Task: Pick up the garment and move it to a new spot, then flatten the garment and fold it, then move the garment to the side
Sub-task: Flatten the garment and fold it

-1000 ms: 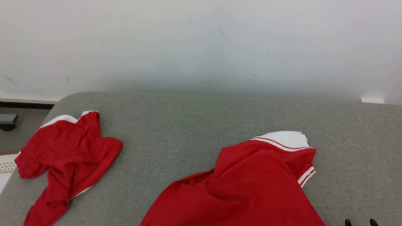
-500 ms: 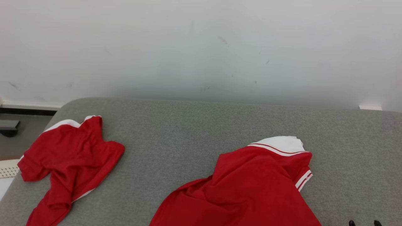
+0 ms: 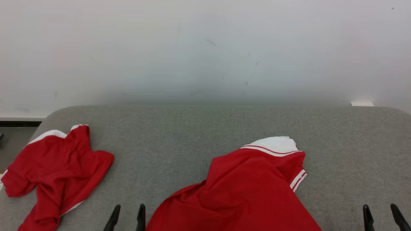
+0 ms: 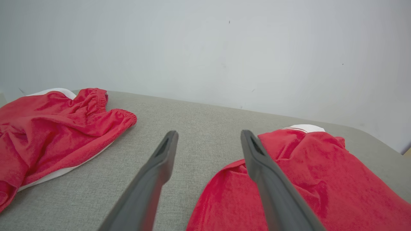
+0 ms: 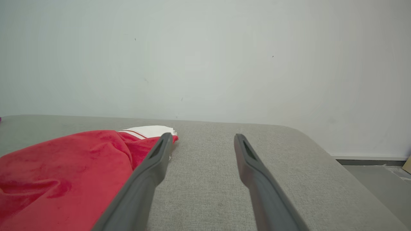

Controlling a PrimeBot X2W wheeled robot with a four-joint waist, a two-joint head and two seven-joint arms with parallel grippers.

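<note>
A crumpled red garment (image 3: 250,189) with a white striped collar lies at the front middle of the grey padded surface (image 3: 192,134); it also shows in the left wrist view (image 4: 308,179) and the right wrist view (image 5: 64,170). My left gripper (image 3: 129,208) stands open just left of its lower edge, holding nothing, with the right finger (image 4: 266,179) above the cloth's edge. My right gripper (image 3: 379,208) is open over bare surface to the garment's right, apart from it. Both also show in their own views, the left gripper (image 4: 208,133) and the right gripper (image 5: 203,136).
A second bunched red garment (image 3: 54,173) with white trim and an elastic waist lies at the surface's left edge, also in the left wrist view (image 4: 54,128). A white wall (image 3: 205,48) rises behind. Floor (image 5: 379,176) drops away past the surface's right end.
The head camera has shifted, so the whole picture slid left. The left gripper's fingers have come into view at the bottom, and the right gripper's fingers reach higher. Both garments lie as before.
</note>
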